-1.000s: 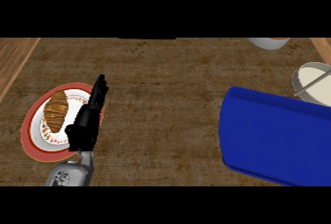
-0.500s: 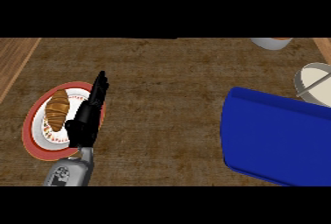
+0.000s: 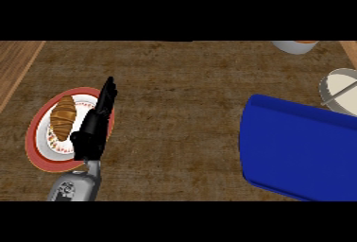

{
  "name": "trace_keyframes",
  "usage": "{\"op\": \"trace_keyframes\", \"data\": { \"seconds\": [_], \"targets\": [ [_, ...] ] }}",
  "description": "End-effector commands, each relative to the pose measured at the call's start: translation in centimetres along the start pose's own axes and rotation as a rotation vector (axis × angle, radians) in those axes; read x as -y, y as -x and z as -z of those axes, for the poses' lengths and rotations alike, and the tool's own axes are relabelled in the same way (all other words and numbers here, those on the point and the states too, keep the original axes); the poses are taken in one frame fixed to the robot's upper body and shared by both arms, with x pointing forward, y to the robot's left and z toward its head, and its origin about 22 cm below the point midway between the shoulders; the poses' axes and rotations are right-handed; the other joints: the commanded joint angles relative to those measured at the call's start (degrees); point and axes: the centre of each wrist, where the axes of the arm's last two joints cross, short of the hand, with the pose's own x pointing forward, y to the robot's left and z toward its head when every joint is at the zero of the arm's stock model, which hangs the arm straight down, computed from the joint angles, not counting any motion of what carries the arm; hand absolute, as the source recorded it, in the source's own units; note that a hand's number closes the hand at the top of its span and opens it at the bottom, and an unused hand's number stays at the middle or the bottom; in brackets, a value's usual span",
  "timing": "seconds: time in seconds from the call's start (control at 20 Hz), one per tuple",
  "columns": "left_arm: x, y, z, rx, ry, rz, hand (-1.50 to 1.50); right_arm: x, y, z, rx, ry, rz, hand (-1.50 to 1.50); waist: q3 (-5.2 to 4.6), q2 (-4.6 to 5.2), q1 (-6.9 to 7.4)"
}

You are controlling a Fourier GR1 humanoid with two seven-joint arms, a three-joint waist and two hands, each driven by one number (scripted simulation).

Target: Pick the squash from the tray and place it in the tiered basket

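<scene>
a croissant lies on the red-rimmed plate. the left hand hangs over its right edge, fingers straight, holding nothing. the blue tray looks bare; no squash shows. the basket is cropped at the right edge, contents unclear.

open counter down the middle, clutter at both sides

i see bare counter between the plate with its croissant at left and the blue tray at right; the tiered basket blocks the right edge.
</scene>
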Motion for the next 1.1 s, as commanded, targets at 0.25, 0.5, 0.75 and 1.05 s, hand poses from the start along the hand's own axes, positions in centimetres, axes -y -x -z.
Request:
{"op": "trace_keyframes", "data": {
  "seconds": [0.25, 0.5, 0.75, 1.05],
  "targets": [
    [0.9, 1.1, -0.7, -0.004, 0.001, -0.011, 0.00, 1.3, 1.1, -0.4, -0.007, 0.114, 0.390, -1.50, 0.05, 0.21, 0.05],
    [0.8, 0.2, -0.2, 0.021, 0.001, -0.017, 0.00, 4.2, 3.2, -4.4, -0.160, 0.239, 0.446, -1.50, 0.18, 0.68, 0.62],
    [-0.2, 0.0, 0.1, 0.022, -0.012, -0.011, 0.00, 4.5, 6.0, -8.8, -0.256, 0.286, 0.595, -1.50, 0.51, 1.03, 0.05],
    [0.3, 0.9, -1.0, 0.001, -0.023, -0.024, 0.00, 4.2, 8.3, -13.3, -0.237, 0.296, 0.673, -1.50, 0.88, 0.89, -1.26]
  ]
}}
